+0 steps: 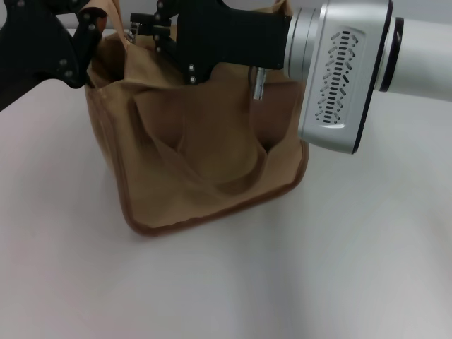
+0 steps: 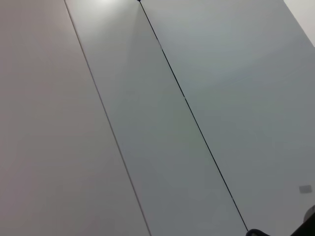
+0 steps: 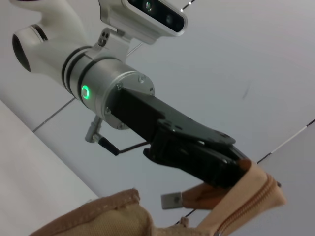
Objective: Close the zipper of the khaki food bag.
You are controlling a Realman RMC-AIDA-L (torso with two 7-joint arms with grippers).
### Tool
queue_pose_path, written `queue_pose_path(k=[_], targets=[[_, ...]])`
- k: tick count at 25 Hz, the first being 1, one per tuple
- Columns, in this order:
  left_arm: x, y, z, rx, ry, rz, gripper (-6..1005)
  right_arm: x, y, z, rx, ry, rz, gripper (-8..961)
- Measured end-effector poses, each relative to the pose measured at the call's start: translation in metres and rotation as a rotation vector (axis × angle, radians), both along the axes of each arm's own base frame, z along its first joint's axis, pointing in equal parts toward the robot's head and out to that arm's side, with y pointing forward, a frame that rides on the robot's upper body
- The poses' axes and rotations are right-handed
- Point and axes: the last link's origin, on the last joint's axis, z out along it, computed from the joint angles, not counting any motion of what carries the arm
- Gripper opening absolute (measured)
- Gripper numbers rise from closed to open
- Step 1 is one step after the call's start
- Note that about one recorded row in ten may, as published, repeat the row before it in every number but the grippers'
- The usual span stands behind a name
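Observation:
The khaki food bag (image 1: 205, 148) stands on the white table, one strap handle hanging down its front. My left gripper (image 1: 86, 39) is at the bag's upper left corner. The right wrist view shows that gripper (image 3: 235, 169) shut on the bag's end corner, where a stretch of the zipper (image 3: 244, 209) runs. A small silver metal tab (image 3: 171, 200) sits beside the pinched fabric. My right gripper (image 1: 157, 34) reaches in over the bag's top edge and hides the zipper in the head view. The left wrist view shows only pale panels.
The white table (image 1: 339, 268) spreads around the bag in front and to the right. My right arm's silver wrist housing (image 1: 342, 70) hangs above the bag's right side.

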Motion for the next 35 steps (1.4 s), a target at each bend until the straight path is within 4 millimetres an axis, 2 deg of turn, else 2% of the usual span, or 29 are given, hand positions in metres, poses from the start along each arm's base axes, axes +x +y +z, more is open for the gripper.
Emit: queue_pose_path(k=[13,22,35], targets=[[-0.014,-0.01,0.005,0.036,-0.036,0.052,68,0.012,0.001,0.004,0.017,0.011,-0.039,3],[-0.021,-0.013,0.008,0.05,-0.038,0.082,70,0.021,0.003,0.017,0.062,0.068,-0.068,3],[-0.031,-0.02,0.012,0.07,-0.047,0.12,73,0.045,0.001,0.034,0.119,0.139,-0.139,2]])
